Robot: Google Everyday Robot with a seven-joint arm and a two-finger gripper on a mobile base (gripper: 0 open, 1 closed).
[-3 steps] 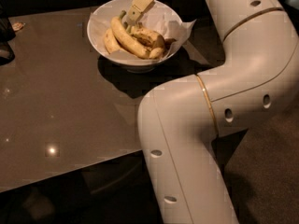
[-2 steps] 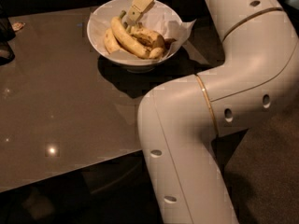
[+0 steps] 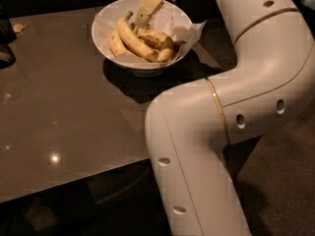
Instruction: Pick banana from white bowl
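Observation:
The white bowl (image 3: 102, 32), lined with crinkled white paper, stands at the far side of the dark table. It holds several bananas. The short brown-speckled banana (image 3: 156, 38) lies right of centre, its dark tip toward the right rim. A longer smooth yellow banana (image 3: 132, 40) lies left of it. My gripper (image 3: 143, 14) reaches down into the bowl from above. Its tip is at the stem ends of the bananas, just above the speckled one's left end.
My white arm (image 3: 211, 127) fills the right foreground and covers the table's right part. The glossy brown table (image 3: 64, 107) runs left and forward to its front edge. Dark objects (image 3: 5, 43) sit at the far left edge, beside a small scrap (image 3: 18, 27).

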